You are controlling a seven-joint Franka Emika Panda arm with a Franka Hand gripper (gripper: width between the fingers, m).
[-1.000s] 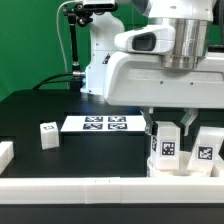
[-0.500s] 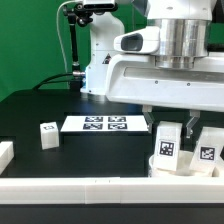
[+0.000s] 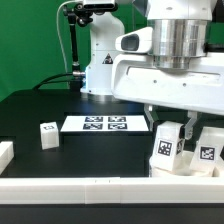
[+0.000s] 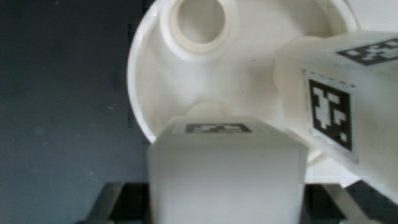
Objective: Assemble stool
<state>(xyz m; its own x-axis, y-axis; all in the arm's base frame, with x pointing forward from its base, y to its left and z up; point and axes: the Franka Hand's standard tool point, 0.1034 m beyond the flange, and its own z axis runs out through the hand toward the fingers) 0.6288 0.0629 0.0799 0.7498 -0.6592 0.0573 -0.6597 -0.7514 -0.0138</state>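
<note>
The stool's round white seat (image 4: 196,80) lies flat at the exterior view's lower right, its edge (image 3: 160,168) showing under the legs. My gripper (image 3: 170,132) is shut on a tagged white leg (image 3: 166,148) that stands on the seat, slightly tilted. In the wrist view the gripper (image 4: 222,205) has this leg (image 4: 222,165) between the dark fingers (image 4: 121,200). A second leg (image 3: 207,152) stands on the seat beside it and also shows in the wrist view (image 4: 347,90). A third leg (image 3: 47,134) lies loose on the table at the left.
The marker board (image 3: 105,123) lies mid-table. A long white rail (image 3: 100,190) runs along the front edge, with a short rail piece (image 3: 5,152) at the left. The seat has an oval hole (image 4: 201,25).
The wrist has turned a lot with the held leg. The leg's tag now sits tilted. The other legs have not moved.
</note>
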